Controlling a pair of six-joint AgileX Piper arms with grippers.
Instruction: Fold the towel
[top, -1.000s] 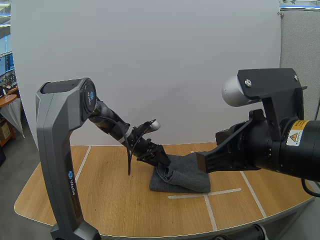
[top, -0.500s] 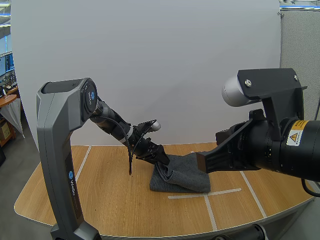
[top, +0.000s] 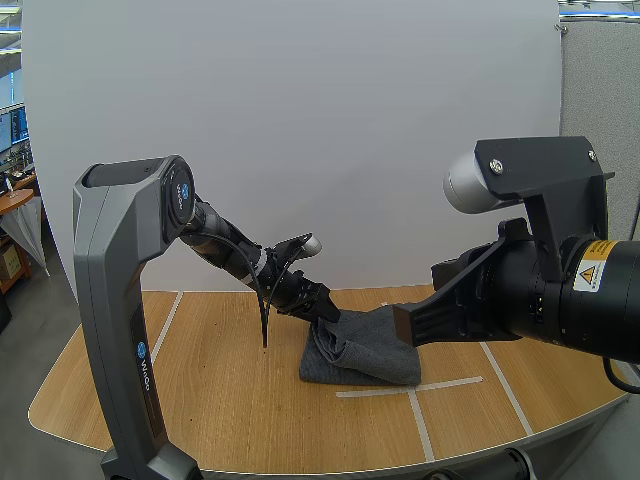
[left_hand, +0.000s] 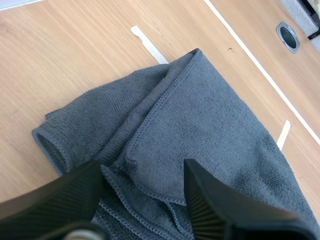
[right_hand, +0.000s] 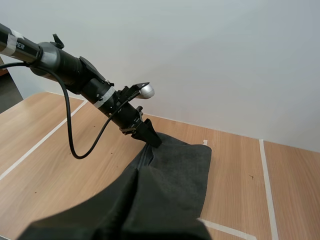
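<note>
A dark grey towel (top: 370, 352) lies folded in loose layers on the wooden table, right of centre. My left gripper (top: 322, 313) reaches down to its back left edge. In the left wrist view the left gripper (left_hand: 145, 167) is open, one finger on each side of a stitched fold of the towel (left_hand: 210, 115). The right wrist view looks across the towel (right_hand: 182, 165) at the left gripper (right_hand: 151, 139) on its far corner. My right gripper (right_hand: 139, 174) is one dark shut wedge, held above the towel's near side.
White tape lines (top: 410, 387) mark the table around the towel. The right arm's bulky body (top: 530, 290) hangs high at the right. A round cable hole (left_hand: 289, 36) sits in the tabletop beyond the towel. Bare wood lies left of the towel and in front of it.
My left gripper has shifted slightly at the towel's back left edge. The towel and the right arm look the same.
</note>
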